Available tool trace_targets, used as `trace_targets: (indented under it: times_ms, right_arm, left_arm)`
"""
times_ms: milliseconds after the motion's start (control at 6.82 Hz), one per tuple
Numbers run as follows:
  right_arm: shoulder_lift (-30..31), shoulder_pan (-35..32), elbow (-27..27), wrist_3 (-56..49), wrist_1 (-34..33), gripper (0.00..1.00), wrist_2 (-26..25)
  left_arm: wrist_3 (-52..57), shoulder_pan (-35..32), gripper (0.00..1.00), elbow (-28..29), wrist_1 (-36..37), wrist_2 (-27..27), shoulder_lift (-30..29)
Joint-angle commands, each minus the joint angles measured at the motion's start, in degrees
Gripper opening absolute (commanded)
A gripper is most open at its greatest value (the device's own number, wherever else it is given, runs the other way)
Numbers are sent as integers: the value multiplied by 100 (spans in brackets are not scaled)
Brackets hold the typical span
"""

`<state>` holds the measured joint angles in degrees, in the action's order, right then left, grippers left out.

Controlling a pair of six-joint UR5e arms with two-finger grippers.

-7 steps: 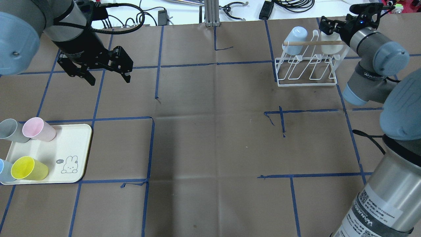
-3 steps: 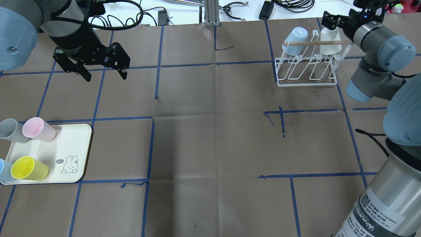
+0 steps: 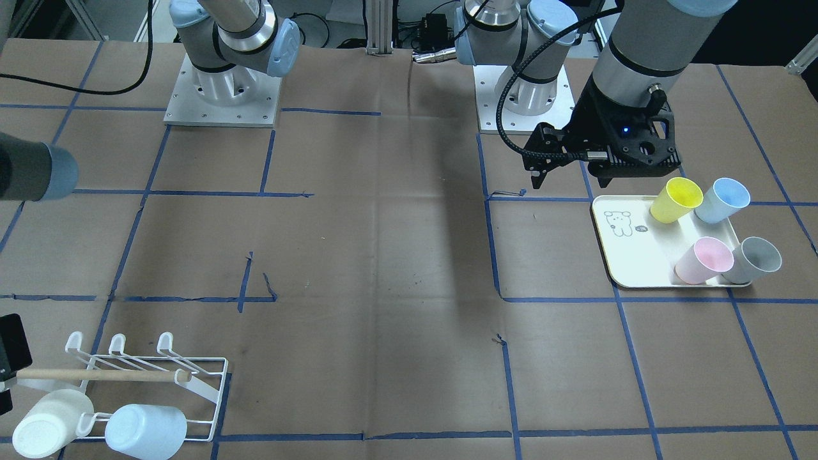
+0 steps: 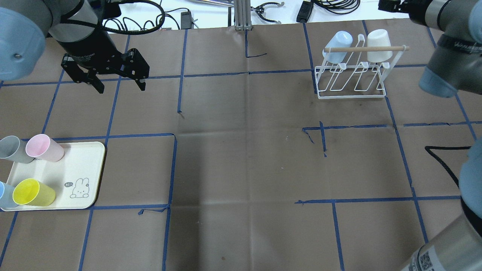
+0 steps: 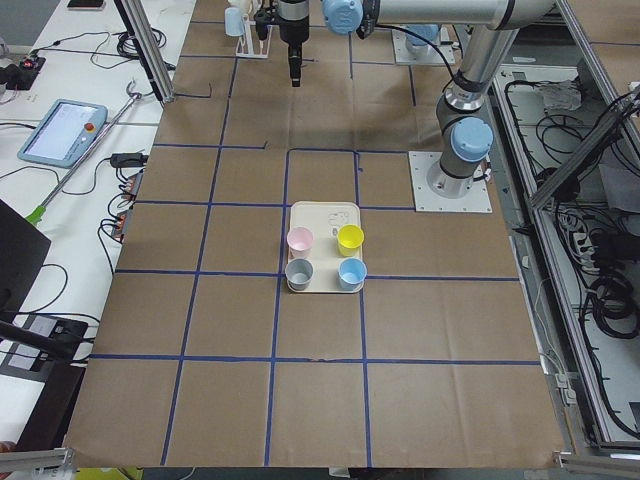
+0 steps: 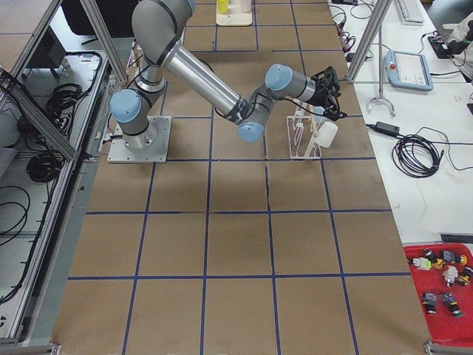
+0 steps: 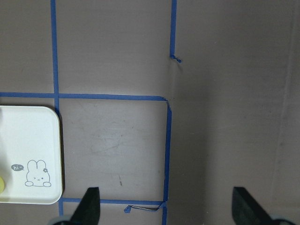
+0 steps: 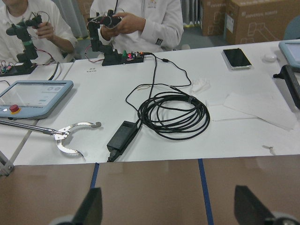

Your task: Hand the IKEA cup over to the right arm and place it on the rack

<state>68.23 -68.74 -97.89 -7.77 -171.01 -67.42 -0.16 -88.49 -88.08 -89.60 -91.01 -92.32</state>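
Left gripper (image 4: 121,89) spread wide, empty, over bare table past tray (image 4: 86,158). Right gripper (image 8: 168,211) likewise wide, empty, beyond rack (image 4: 361,49).

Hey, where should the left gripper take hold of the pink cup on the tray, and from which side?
Probably the rim of the pink cup, from above: it stands upright, mouth up. Pinch the wall on the side away from the grey cup close beside it, one finger inside, one outside. The left gripper is open.
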Motion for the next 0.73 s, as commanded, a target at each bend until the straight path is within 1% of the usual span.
trace_targets:
  times_ms: [0,147,293,440,587]
  right_arm:
    - [952,-51,24,21,2551,100,-682]
    - [1303,-95,103,22,3904,100,-693]
    - [1559,-139,199,-22,5631,100,-685]
    - [1614,-383,418,-31,7493,100,-693]
    - [1606,-795,820,30,8643,100,-702]
  left_arm:
    - [-80,-80,99,11,39,-4,-6]
    - [-81,-81,99,11,39,-4,-14]
    - [-90,-81,99,11,48,-4,-15]
    - [-81,-81,99,11,48,-13,-15]
    - [-81,-81,99,2,48,-13,-15]
